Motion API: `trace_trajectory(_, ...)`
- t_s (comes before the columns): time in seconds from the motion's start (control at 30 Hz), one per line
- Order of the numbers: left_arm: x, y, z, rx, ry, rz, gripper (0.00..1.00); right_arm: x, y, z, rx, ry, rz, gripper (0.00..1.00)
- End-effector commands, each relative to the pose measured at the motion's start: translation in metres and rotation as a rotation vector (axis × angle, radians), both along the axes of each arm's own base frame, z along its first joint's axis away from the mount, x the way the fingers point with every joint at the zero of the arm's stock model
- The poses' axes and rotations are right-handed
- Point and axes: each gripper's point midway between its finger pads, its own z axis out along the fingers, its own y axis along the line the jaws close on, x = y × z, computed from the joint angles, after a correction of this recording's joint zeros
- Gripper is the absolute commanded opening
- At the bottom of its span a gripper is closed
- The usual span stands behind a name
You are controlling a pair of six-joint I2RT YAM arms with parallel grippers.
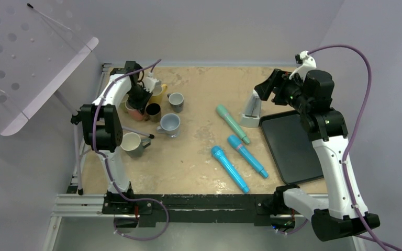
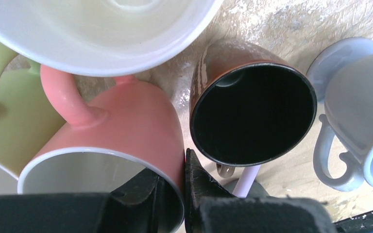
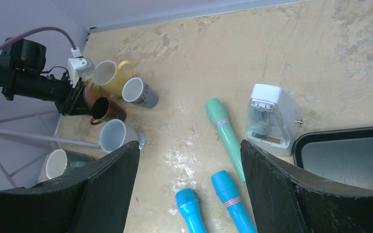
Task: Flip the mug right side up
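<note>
1. Clearances. The mugs stand crowded in the far-left corner of the table, close to its left edge and the back wall. A bare strip of tabletop separates this group from the green microphone-shaped toy and the two blue ones near the centre. A black tray lies at the right edge.

2. Left tool. The left gripper is pressed almost together on the wall of the pink mug. One finger sits inside the rim, and the other sits outside, in the narrow gap beside the brown mug. The pink mug's mouth faces the wrist camera; whether it stands upright or tilted cannot be determined. Neighbours are close on all sides: a pale green mug, a white-lined mug and a pale blue mug.

3. Right tool. The right gripper hangs above the far-right area with its fingers spread wide, gripping and touching nothing.

4. Containers. The pink mug shows only its white lining. The brown mug shows only a black interior. The tray surface is bare.
</note>
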Motion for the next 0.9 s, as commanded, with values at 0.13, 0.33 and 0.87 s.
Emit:
trace_trajectory(0.13,0.017,-0.003,0.001,-0.03,-0.075,-0.018,0.08,-0.002,-0.005,0.007,-0.016,-0.028,-0.017,0.8)
trace_trajectory(0.33,0.014,0.009,0.007,0.03,-0.1,0.004,0.29,-0.003,-0.006,0.006,-0.02,-0.027,-0.021,0.8)
trace_trajectory(0.87,0.002,0.011,0.064,0.017,-0.17,0.048,0.58,-0.001,-0.013,0.0,-0.046,-0.017,-0.056,0.81)
